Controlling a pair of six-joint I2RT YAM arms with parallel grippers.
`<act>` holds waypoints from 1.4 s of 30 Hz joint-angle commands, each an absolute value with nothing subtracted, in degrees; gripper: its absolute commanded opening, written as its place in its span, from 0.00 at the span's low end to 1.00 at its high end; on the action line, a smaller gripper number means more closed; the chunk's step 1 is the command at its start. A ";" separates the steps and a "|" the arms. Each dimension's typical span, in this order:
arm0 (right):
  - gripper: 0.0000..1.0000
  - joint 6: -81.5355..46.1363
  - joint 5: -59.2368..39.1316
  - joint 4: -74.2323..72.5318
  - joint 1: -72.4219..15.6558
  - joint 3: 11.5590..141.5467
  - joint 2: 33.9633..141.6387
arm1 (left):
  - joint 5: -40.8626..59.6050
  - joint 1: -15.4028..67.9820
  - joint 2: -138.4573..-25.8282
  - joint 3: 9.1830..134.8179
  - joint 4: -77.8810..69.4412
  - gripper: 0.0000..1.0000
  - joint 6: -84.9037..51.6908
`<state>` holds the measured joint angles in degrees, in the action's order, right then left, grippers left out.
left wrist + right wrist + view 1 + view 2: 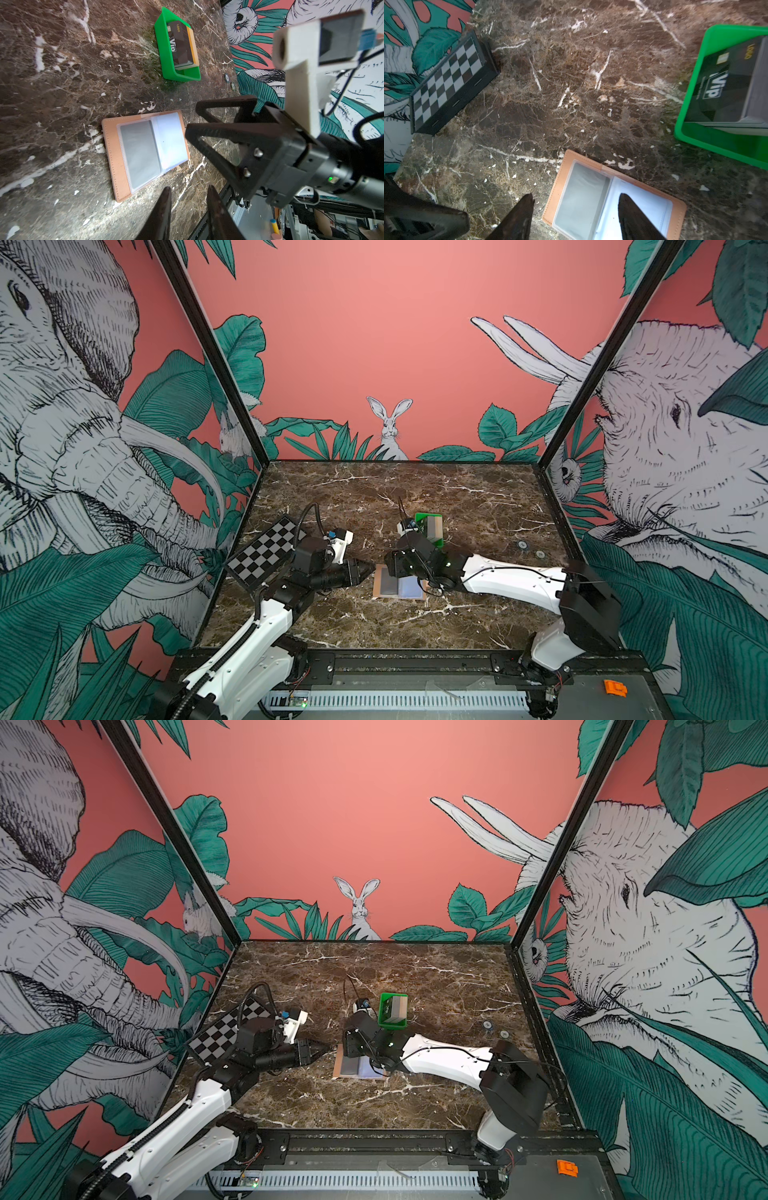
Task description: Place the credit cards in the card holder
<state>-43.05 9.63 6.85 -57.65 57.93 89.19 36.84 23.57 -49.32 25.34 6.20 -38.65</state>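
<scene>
“Left wrist view: your left gripper (189,188) has its fingers slightly apart with nothing between them. In both top views its tip sits by the left edge of the card holder (380,585).”
“Agreed. Your card holder lies open and flat on the marble table (571,83), with a dark grey card (139,153) under one clear pocket and a light blue card (170,141) under the pocket beside it.”
“Your right gripper (576,195)?”
“Spread wide and empty. In the right wrist view, one finger is over the light blue side and the other is over bare marble just beside the holder.”
“Your other cards?”
“In the green tray (166,60), apart from the holder: the black VIP card (180,45) lies on a tan card (192,41). Your checkerboard (446,79) sits at the table's left edge.”
</scene>
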 commanded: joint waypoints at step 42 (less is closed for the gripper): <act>0.88 -34.76 8.13 2.97 -41.03 42.09 70.11 | 23.67 35.41 -77.12 48.22 4.52 0.32 -30.85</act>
